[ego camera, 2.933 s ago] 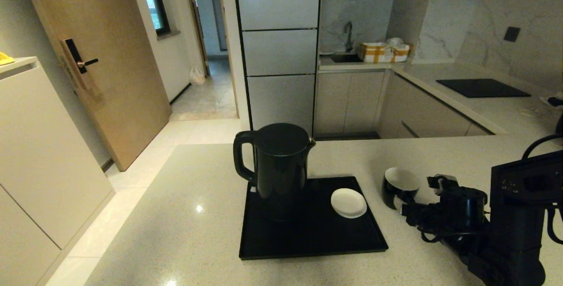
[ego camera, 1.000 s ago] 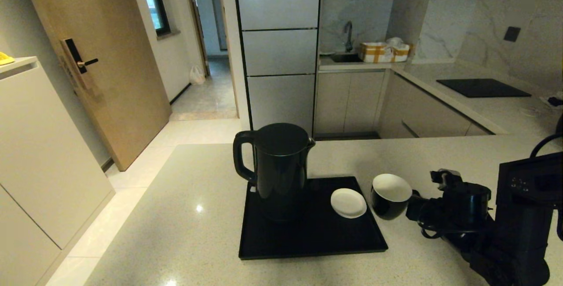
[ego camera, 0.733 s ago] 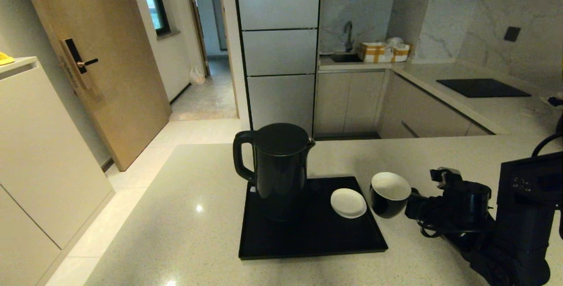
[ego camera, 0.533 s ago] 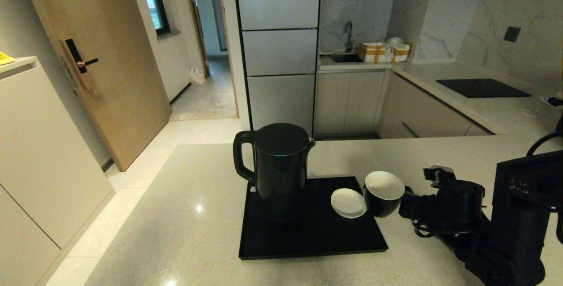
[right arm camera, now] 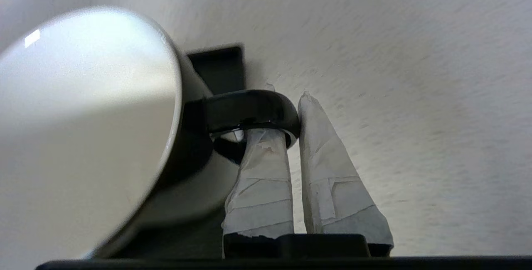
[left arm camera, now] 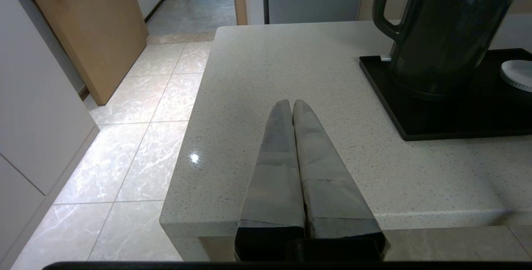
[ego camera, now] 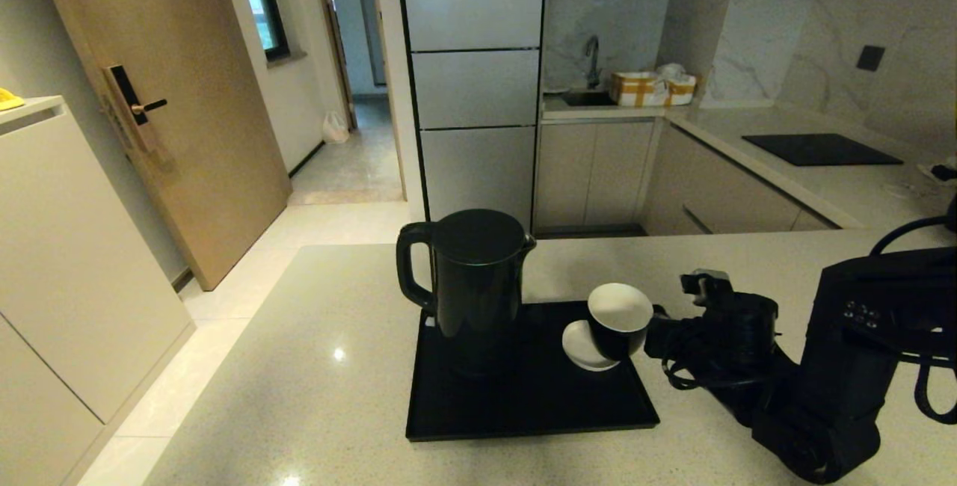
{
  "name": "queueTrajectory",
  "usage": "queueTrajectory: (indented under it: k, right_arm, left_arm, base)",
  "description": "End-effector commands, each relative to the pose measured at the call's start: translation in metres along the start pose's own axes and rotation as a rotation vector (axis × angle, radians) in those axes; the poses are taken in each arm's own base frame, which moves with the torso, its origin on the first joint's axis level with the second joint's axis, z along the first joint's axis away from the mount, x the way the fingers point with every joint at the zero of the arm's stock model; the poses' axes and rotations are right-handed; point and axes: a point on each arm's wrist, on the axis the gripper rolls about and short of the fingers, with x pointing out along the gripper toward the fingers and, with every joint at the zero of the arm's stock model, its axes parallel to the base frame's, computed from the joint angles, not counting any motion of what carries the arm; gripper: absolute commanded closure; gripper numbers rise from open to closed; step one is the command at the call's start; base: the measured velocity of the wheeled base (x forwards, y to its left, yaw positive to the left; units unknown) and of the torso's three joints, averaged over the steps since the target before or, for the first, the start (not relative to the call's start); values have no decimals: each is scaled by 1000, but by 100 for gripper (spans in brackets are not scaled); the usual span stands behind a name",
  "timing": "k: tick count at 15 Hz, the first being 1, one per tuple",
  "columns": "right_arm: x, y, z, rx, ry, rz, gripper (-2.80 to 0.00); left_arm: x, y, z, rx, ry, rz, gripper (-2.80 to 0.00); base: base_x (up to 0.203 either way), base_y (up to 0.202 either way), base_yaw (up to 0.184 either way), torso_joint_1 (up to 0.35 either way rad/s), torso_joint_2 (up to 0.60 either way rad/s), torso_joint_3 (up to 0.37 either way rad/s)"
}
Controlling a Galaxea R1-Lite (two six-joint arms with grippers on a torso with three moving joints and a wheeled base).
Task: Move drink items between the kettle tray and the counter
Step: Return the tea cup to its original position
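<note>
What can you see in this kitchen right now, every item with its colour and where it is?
kettle: one, black, back left of the tray
cup: one, black, white inside, held above the saucer
saucer: one, white, on the tray's right side
tray: one, black, on the counter
counter: one, beige speckled
cooktop: one, black, far right worktop
left gripper: shut, by the counter's near edge
right gripper: pinching the cup's handle
</note>
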Motion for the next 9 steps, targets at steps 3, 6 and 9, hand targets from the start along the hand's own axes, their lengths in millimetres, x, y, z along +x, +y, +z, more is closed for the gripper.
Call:
queueTrajectory:
  k: [3, 6, 9]
  right_arm:
    - [10, 15, -4, -17, 19, 36, 0]
    - [20, 19, -10, -25, 37, 37, 0]
    - [31, 22, -13, -31, 58, 38, 0]
  left_arm:
    - [0, 0, 0, 0, 1, 1, 0]
    - [0, 0, 0, 0, 1, -1, 0]
    - [0, 0, 0, 0, 1, 1, 0]
  base:
    - [0, 0, 0, 0, 0, 0]
    - [0, 0, 0, 0, 0, 0]
    - [0, 0, 0, 0, 0, 0]
